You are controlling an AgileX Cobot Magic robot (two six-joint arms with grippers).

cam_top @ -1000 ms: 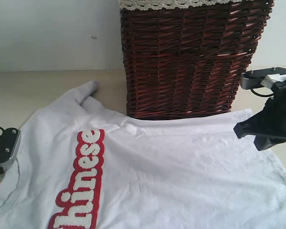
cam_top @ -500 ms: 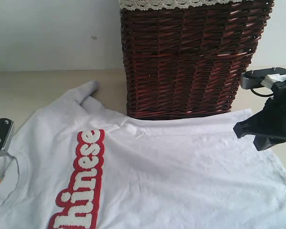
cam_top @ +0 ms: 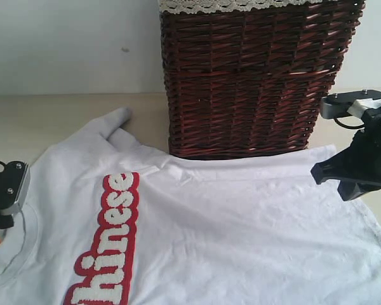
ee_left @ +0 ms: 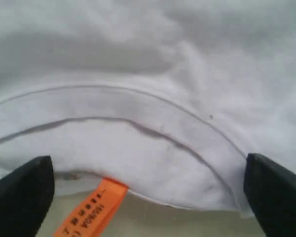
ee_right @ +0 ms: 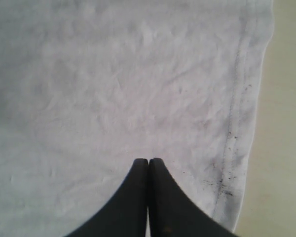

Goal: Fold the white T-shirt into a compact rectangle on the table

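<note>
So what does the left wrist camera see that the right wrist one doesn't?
Only left wrist: the neckline, an orange tag, the left gripper wide open. Only right wrist: a speckled hem, the right gripper shut. Both: the white T-shirt lying on the table.

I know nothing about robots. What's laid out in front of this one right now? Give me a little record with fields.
Garment: white T-shirt spread on the table, not yet folded, red-edged lettering facing up
Beyond it: dark wicker basket with lace trim
Left arm: left pincer open, at the collar, beside an orange tag
Right arm: right pincer shut, over the shirt near its hem; unclear whether it pinches cloth
</note>
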